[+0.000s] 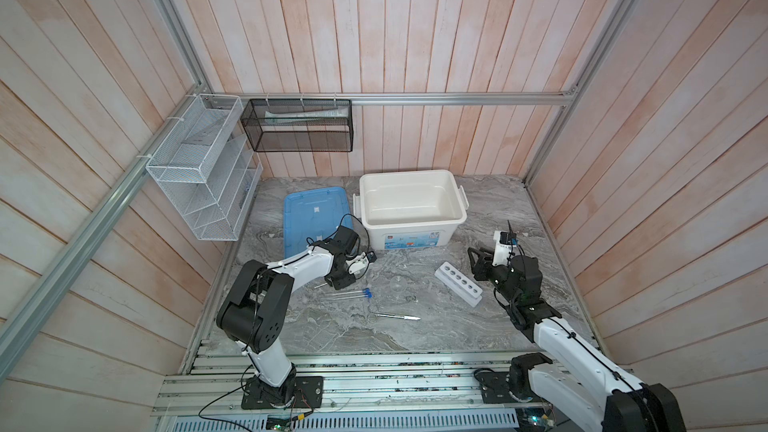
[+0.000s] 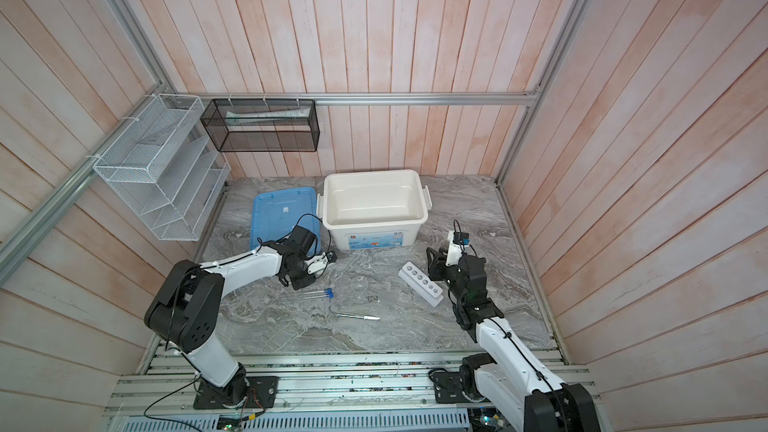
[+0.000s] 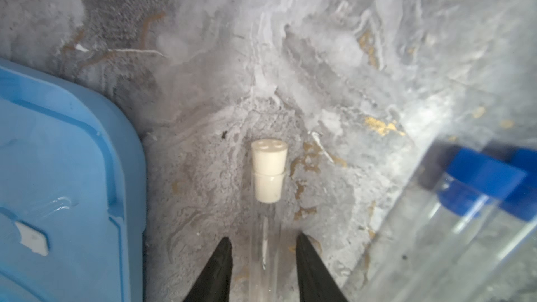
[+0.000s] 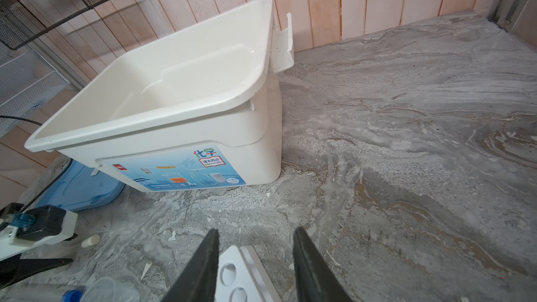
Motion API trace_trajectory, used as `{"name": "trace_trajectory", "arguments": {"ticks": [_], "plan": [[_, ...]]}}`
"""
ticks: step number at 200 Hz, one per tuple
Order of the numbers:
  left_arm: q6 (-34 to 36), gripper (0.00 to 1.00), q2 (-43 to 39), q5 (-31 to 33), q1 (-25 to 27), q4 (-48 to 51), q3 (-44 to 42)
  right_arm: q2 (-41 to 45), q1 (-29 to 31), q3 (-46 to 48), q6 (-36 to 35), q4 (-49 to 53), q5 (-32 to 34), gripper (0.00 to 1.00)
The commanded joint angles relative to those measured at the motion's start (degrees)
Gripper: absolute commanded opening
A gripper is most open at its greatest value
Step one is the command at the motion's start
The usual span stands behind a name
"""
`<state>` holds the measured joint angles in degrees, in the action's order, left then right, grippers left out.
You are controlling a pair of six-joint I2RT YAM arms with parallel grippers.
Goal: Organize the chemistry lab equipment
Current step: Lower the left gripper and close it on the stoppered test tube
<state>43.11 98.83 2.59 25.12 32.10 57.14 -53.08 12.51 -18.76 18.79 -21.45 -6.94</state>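
A clear tube with a white cap lies on the marble table, and my left gripper stands open with a finger on each side of it and a gap at both. In both top views this gripper points down near the blue lid. Two blue-capped tubes lie beside it. The scissors, the silver pen-like tool and the clear dish rest mid-table. My right gripper is open over the far end of the white six-hole rack.
An open white tub stands at the back centre, with its blue lid flat to its left. A white wire rack and a black mesh rack hang on the walls at the back left.
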Motion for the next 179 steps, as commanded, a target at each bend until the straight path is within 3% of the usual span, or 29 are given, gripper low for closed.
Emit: {"name": "trace_trajectory", "arguments": {"ticks": [1, 137, 179], "plan": [[-0.70, 0.38, 3.51, -1.44, -0.51, 3.99, -1.24, 0.03, 0.24, 0.59, -0.88, -0.87, 1.03, 0.43], [-2.92, 0.20, 3.42, -2.44, 0.36, 1.22, -2.30, -0.80, 0.23, 0.30, 0.08, -0.81, 0.88, 0.43], [-3.10, 0.19, 0.31, -1.80, 0.45, -2.79, -4.69, -0.56, 0.23, -0.74, -0.01, 1.36, 1.31, 0.43]]}}
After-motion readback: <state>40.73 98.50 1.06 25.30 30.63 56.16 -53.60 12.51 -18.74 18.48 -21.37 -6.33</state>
